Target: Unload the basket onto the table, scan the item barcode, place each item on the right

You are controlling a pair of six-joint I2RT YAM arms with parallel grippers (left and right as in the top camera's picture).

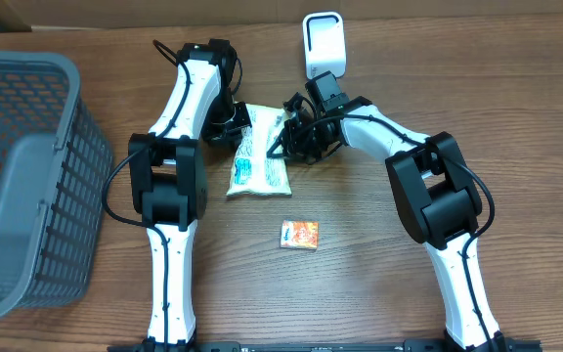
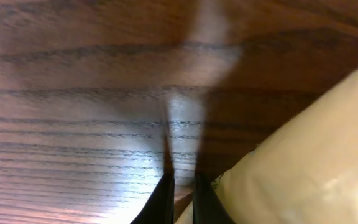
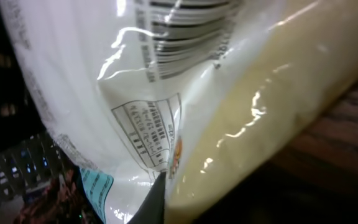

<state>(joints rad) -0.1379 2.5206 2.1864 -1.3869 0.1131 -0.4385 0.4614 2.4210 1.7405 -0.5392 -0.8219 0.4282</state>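
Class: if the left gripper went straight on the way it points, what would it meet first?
Probably the brown wooden table, straight ahead of the left gripper; the pale yellow plastic packet sits beside that line, not in it. Depth is unclear.

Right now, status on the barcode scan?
Left tool shut, right tool shut, both at top end of bag; grip unclear. Bag short of scanner, barcode in right wrist view. Only right arm between them.

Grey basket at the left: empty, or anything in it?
Empty. Overhead, only its bare grey floor and mesh walls show inside the basket; the white packet and small orange box are outside it.
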